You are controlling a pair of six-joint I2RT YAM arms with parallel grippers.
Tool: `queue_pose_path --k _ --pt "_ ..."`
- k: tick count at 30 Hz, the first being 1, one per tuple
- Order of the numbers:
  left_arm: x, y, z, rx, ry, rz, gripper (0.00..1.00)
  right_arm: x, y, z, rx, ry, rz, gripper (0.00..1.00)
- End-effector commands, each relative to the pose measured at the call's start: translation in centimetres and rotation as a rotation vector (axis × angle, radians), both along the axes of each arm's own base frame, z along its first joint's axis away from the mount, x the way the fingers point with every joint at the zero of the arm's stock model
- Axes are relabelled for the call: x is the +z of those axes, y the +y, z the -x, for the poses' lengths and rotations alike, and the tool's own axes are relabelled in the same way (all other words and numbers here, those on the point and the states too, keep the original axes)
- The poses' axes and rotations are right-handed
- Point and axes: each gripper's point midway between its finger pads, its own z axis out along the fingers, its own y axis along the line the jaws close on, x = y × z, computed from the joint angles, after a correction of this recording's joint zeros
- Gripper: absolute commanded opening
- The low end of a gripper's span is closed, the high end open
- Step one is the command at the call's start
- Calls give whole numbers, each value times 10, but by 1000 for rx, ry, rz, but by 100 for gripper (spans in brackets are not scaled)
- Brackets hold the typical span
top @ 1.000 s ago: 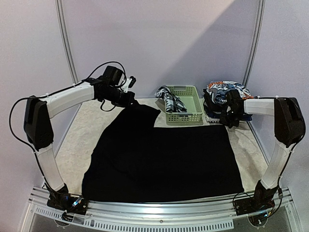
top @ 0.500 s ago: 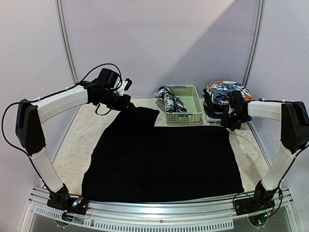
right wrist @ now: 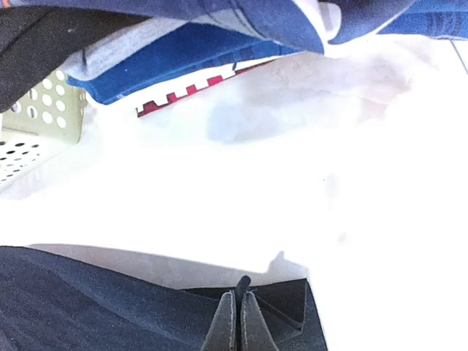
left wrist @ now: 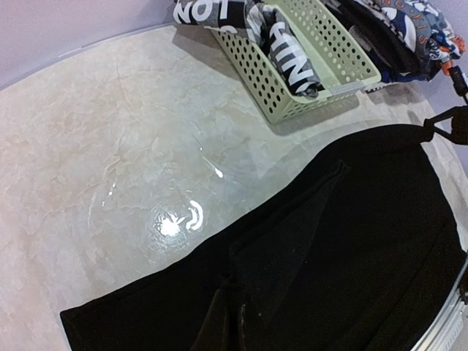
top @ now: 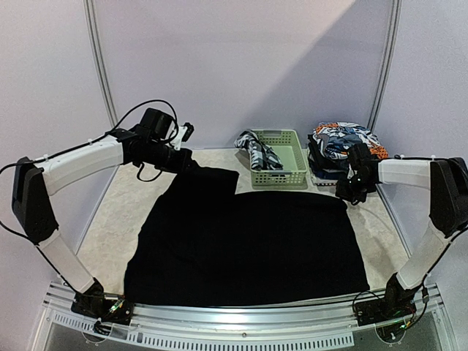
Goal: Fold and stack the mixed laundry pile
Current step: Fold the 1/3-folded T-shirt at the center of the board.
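Black cloth [top: 248, 241] lies spread over the table [top: 121, 208], its far side raised. The left gripper [top: 190, 161] pinches its far left corner, the right gripper [top: 346, 194] its far right corner, jaws pressed together on the fabric. Behind, a checked shirt [top: 256, 152] drapes the basket [top: 289, 180], beside a printed pile [top: 340, 139].

This was a robot test cell in a lab, not a home. The left arm [top: 80, 157] and the right arm [top: 409, 172], white and black, were bolted to a slotted aluminium rail [top: 241, 322] along the near edge of a marble-patterned worktop [top: 128, 197]. Plain lilac panels [top: 241, 66] on thin metal poles [top: 99, 58] closed it in. Loose cables [top: 150, 106] hung off the arms. Only a black cloth [top: 248, 241], a heap of printed garments [top: 340, 140] and a green basket [top: 281, 157] lay on the worktop.
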Motion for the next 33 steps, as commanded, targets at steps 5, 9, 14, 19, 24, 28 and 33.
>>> queue_pose_path --k 5,9,14,19,24,28,33 --pt "16 1 20 -2 -40 24 0 28 0 -1 16 -82 6 0" --pt "27 5 32 4 -60 32 0 46 -2 0 23 -146 10 0" --pt "31 13 51 25 -75 24 0 48 1 14 38 -169 -14 0" --pt "26 22 70 54 -70 32 0 35 3 29 43 -156 -28 0" --pt "21 30 85 66 -70 29 0 23 1 37 42 -135 -26 0" --pt "16 31 95 63 -63 31 0 21 0 42 38 -135 -23 0" --pt "9 35 109 67 -55 26 0 18 -4 50 24 -135 -19 0"
